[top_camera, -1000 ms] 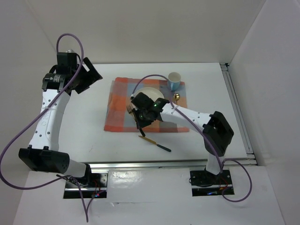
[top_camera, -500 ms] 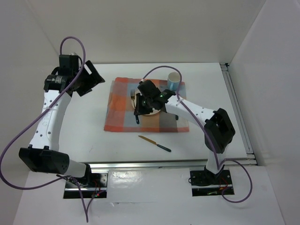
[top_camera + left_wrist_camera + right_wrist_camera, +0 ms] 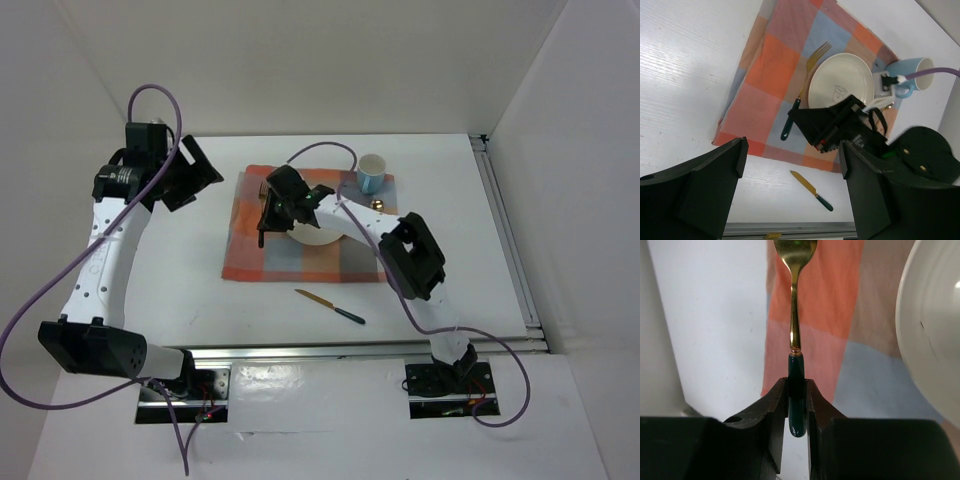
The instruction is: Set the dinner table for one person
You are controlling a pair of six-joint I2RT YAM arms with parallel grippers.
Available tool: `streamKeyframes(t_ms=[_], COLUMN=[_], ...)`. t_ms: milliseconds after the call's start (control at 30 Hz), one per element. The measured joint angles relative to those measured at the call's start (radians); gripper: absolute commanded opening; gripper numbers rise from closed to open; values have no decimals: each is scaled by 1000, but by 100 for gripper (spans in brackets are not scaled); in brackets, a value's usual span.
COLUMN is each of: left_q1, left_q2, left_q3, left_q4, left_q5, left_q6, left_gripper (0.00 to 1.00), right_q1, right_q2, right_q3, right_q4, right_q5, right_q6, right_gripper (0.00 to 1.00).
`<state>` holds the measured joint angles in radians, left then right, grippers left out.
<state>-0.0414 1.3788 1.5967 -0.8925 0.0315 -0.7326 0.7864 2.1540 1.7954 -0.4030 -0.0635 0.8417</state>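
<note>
My left pincer (image 3: 198, 170) hangs over the counter's (image 3: 150, 290) far left corner with its jaws wide apart and nothing in them. The white counter spans the whole view under both arms, and everything sits on it. A checked cloth (image 3: 250, 245) lies mid-counter toward the far edge. My right pincer (image 3: 796, 385) is over the cloth's left part, clamped on the dark green handle of a fork (image 3: 795, 315). The gold tines point to the far edge, and I can't tell if the fork touches the cloth. A white plate (image 3: 315, 234) sits on the cloth just right of the fork. A knife (image 3: 330, 306) lies on the bare counter off the cloth's near edge. A blue cup (image 3: 372, 173) stands upright at the cloth's far right corner.
</note>
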Motion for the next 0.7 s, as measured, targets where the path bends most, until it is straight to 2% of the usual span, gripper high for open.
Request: streamKeyframes(t_ms=[233, 300, 367, 567, 700], left_q1=[6, 8, 11, 14, 14], left_q2=[0, 0, 0, 0, -1], left_q3=[1, 1, 2, 2, 2], left_q4=[-18, -26, -32, -37, -39], left_q5=[0, 0, 0, 0, 0], left_q6=[8, 22, 26, 30, 31], left_gripper=[92, 92, 92, 92, 92], right_q1=[1, 1, 1, 1, 4], right_q2=[164, 182, 194, 200, 131], right_q3=[63, 64, 72, 114, 65], right_q4=[16, 18, 19, 47, 59], right_q5=[5, 10, 12, -3, -35], right_q6=[39, 45, 50, 27, -11], right_gripper=[1, 25, 53, 57, 57])
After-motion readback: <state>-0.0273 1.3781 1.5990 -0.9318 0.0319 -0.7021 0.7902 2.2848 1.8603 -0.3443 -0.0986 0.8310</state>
